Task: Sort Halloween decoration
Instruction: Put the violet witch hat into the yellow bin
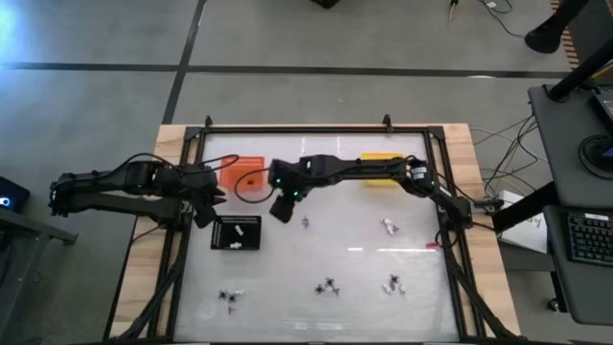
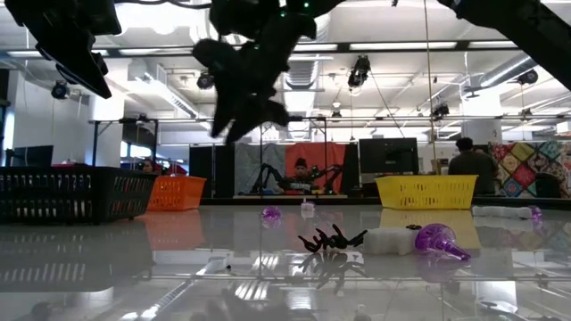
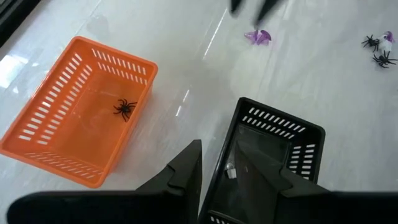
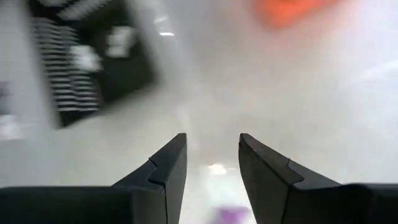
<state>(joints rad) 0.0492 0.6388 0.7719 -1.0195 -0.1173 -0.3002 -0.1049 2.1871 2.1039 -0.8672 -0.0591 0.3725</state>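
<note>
Left tool (image 1: 204, 206): hovers at the left side of the tabletop (image 1: 364, 278), just left of the black tray (image 1: 237, 233); its fingers (image 3: 180, 177) stand partly apart with nothing between them.
Orange tray (image 1: 241, 173): far left on the tabletop, with one black spider (image 3: 124, 107) lying inside.
Black tray: near the orange tray, holding small white trinkets (image 1: 234, 243).
Right tool (image 1: 283, 209): reaches across to just right of the black tray, above the tabletop; its fingers (image 4: 166, 168) are spread and empty.
Purple trinket (image 1: 306, 222): on the tabletop just right of the right tool.
Loose decorations: black spiders and purplish pieces near the front left (image 1: 228, 297), a black spider at front centre (image 1: 329, 286), a pale piece right of centre (image 1: 389, 227), another at front right (image 1: 392, 284).
Yellow tray (image 1: 383, 171): far right, partly under the right arm.
</note>
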